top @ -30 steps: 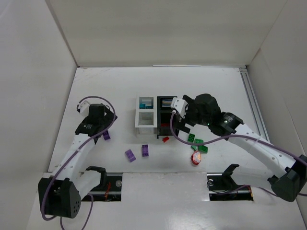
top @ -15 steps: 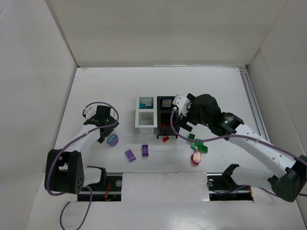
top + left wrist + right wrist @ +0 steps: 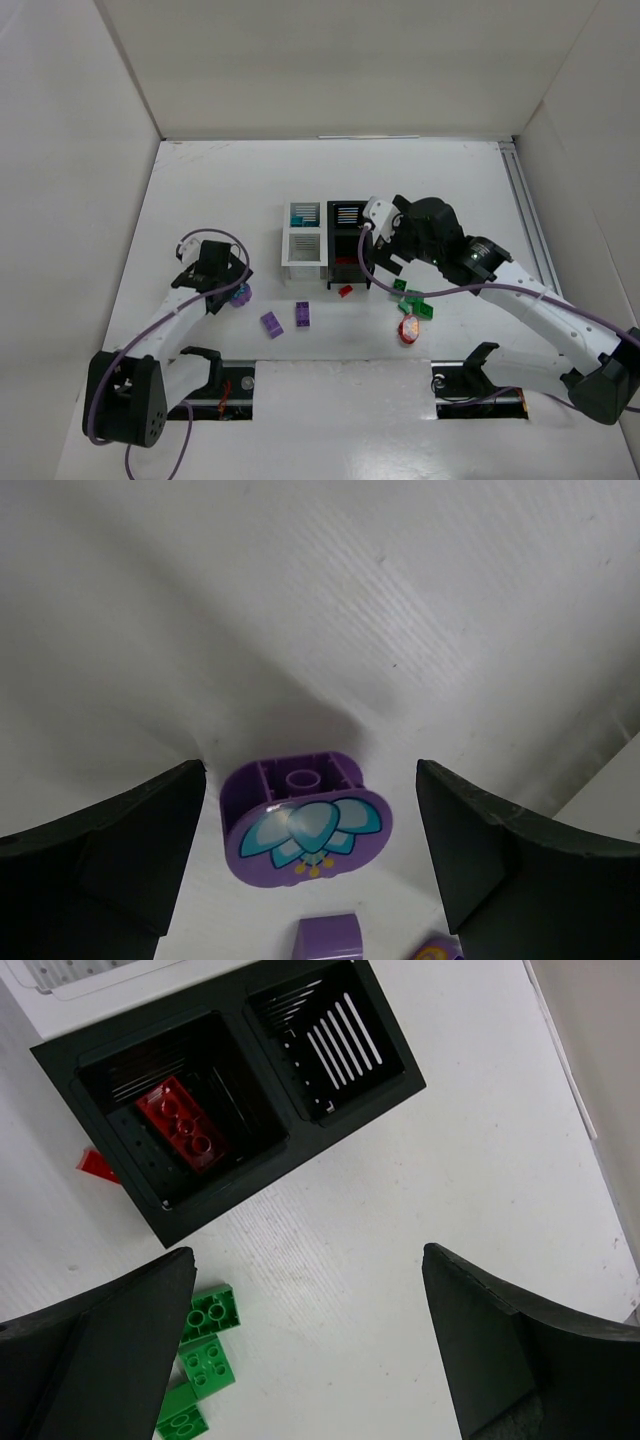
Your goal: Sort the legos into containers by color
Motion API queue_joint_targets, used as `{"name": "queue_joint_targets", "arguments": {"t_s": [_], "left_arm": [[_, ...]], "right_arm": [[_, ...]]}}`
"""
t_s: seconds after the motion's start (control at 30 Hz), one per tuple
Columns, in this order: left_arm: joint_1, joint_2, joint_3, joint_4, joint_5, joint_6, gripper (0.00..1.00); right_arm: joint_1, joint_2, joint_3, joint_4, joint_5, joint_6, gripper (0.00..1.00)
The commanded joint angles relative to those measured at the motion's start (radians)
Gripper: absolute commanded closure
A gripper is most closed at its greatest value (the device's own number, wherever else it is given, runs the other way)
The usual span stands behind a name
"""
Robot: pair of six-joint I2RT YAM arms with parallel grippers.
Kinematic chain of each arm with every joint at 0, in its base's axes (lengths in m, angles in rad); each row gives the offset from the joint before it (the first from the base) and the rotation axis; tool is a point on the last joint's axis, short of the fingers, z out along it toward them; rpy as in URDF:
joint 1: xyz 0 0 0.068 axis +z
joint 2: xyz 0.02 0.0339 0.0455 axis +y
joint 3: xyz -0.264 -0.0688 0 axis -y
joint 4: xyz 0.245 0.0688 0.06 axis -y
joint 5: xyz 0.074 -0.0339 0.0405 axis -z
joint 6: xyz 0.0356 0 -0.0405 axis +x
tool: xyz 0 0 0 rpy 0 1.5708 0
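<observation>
Starting nearest the arm bases, on the white tabletop (image 3: 200, 190): a purple brick (image 3: 271, 324) with a second purple brick (image 3: 302, 314) just beside it, not touching. Well to the right, a red-yellow roundish piece (image 3: 409, 331). A little farther back on the left, the left hand (image 3: 230, 288), low over the tabletop, fingers (image 3: 110, 850) spread wide to either side of a purple rounded lego (image 3: 305, 825) with a teal flower print. Clear gaps on both sides, nothing gripped. Over on the right, just beyond the roundish piece, four green bricks (image 3: 208, 1365) bunched close together. Next, a small red piece (image 3: 345, 291) on the tabletop just outside the near black bin (image 3: 225, 1188), and a red brick (image 3: 188, 1125) lying inside that bin. Against its left side, the near white bin (image 3: 303, 262), contents too hard to make out. Just right of the black bins, above bare tabletop, the right hand (image 3: 307, 1252), spread fully wide and holding nothing. Farthest back, the far black bin (image 3: 335, 1035) with white slats, and beside it the far white bin (image 3: 287, 215), teal showing inside.
</observation>
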State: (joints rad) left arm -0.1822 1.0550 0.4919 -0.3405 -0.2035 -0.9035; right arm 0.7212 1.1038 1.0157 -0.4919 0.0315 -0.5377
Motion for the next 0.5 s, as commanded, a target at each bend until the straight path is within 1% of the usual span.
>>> {"name": "queue_joint_targets", "arguments": {"t_s": [0.0,0.13,0.2,0.33,0.47], "left_arm": [[-0.005,-0.046,-0.07,0.018,0.076,-0.02,0.16],[-0.028,-0.093,-0.113,0.076,0.124,-0.008,0.17],[-0.054,-0.093,-0.113,0.087,0.136,0.008,0.21],[-0.135,-0.093,-0.079,0.028,0.085,0.008,0.21],[-0.192,-0.093,-0.079,0.005,0.098,-0.002,0.24]], "right_arm": [[0.001,-0.019,-0.009,0.003,-0.011,0.024,0.0],[0.001,-0.019,-0.009,0.012,-0.021,0.024,0.0],[0.001,-0.019,-0.009,0.021,-0.03,0.024,0.0],[0.001,-0.019,-0.018,0.021,-0.03,0.024,0.0],[0.001,-0.019,-0.028,0.021,-0.03,0.024,0.0]]}}
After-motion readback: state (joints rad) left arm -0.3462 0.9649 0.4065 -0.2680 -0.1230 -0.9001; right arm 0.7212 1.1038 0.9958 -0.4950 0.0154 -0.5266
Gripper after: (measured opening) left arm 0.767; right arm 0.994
